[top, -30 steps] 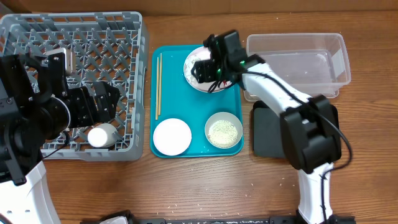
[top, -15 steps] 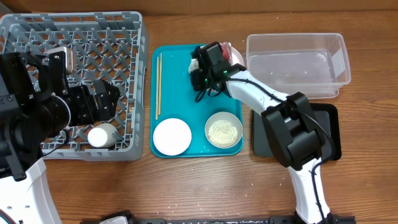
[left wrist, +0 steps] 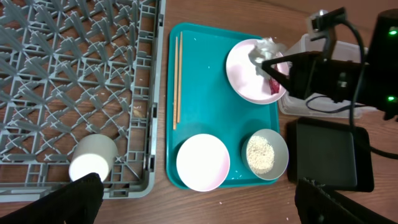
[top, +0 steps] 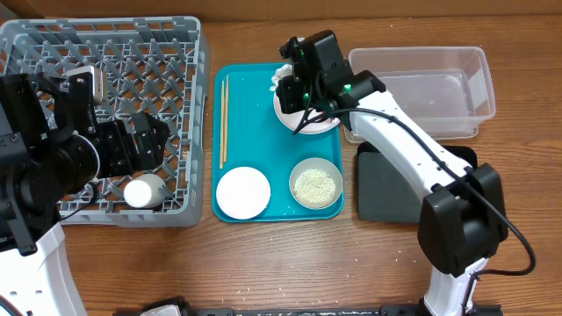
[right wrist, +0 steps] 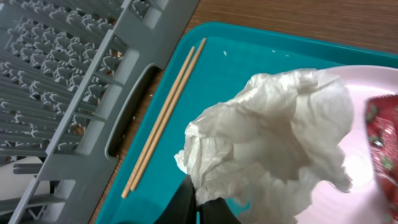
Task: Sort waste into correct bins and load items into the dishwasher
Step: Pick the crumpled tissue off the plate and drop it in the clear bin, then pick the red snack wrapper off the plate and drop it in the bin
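- Right jaws: pressed together on the tissue (right wrist: pixel 273 143). The dark fingers (right wrist: pixel 186 205) pinch its lower edge, and the rest bunches out in front of them.
- The tissue is over the left rim of the pink bowl (right wrist: pixel 373 186), partly over the teal tray (right wrist: pixel 249 56). I cannot tell whether it touches the bowl.
- The red wrapper (right wrist: pixel 380 130) lies in the pink bowl, just beside the tissue and clear of the fingers.
- From overhead, the right arm reaches over the far right corner of the teal tray and covers much of the pink bowl.
- Left jaws: spread wide, with one finger (left wrist: pixel 78 199) at each lower corner of the left wrist view. They hold nothing and touch nothing.
- The left jaws are above the right part of the rack (top: pixel 105 53).
- The cup (top: pixel 145 190) lies on its side in the rack's near right corner, well below the left jaws.
- The chopsticks (top: pixel 224 118) lie side by side along the teal tray's left edge.
- The plate (top: pixel 243 193) sits at the teal tray's near left. The grey-green bowl (top: pixel 299 171) is just beside it at the near right and holds the rice (top: pixel 316 185).
- The clear tub (top: pixel 421 88) stands on the counter (top: pixel 263 263) to the right of the teal tray. The black tray (top: pixel 382 189) lies just in front of the tub, partly under the right arm.
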Robot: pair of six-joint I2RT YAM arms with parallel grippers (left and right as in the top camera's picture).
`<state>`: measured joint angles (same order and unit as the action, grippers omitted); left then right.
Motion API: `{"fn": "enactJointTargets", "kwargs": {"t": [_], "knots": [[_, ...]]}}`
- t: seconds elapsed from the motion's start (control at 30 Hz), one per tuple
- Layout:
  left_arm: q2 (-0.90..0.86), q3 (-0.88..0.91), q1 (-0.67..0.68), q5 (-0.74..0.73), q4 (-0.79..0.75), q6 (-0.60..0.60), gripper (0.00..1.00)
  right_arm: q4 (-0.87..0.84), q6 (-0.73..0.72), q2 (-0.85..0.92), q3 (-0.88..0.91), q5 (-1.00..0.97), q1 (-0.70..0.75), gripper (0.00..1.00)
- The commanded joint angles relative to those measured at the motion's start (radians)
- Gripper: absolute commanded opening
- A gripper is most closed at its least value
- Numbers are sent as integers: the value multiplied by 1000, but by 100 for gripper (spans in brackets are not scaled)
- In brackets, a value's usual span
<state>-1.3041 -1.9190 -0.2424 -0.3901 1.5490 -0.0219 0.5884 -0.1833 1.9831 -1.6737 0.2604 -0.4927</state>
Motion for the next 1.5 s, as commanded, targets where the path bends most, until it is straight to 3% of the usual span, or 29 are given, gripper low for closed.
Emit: {"fn": "enactJointTargets", "kwargs": {"t": [0.0,0.27,0.3,0.33,0.37,0.43,0.53,0.63,0.73,0.83,0.93,1.0,1.23,1.47], "knots": [[-3,-14,2,-18,-2,23,100,25,-1,-85,-19,-85,66,4],[-3,-14,2,-18,-2,23,100,146,0,-77,14,-232,274,4],[-3,-14,2,-18,-2,23,100,156,0,-62,21,-233,302,17],[-3,-14,2,-18,-2,23,100,169,0,-51,21,-216,324,58],[-3,-14,2,-18,-2,23,100,184,0,-48,21,-187,341,75],[-3,-14,2,-18,-2,23,100,213,0,-58,15,-106,367,82],[-3,-14,2,-18,-2,23,100,219,0,-91,0,-4,370,82],[-3,-14,2,-18,-2,23,100,209,0,-124,-10,91,337,75],[-3,-14,2,-18,-2,23,100,204,16,-130,-10,91,266,73],[-3,-14,2,-18,-2,23,100,195,34,-116,2,-70,163,75],[-3,-14,2,-18,-2,23,100,127,35,-68,27,-473,51,83],[-3,-14,2,-18,-2,23,100,92,35,-27,27,-575,29,82],[-3,-14,2,-18,-2,23,100,-43,154,139,28,-510,29,80],[-3,-14,2,-18,-2,23,100,-78,195,190,28,-540,31,67]]}}
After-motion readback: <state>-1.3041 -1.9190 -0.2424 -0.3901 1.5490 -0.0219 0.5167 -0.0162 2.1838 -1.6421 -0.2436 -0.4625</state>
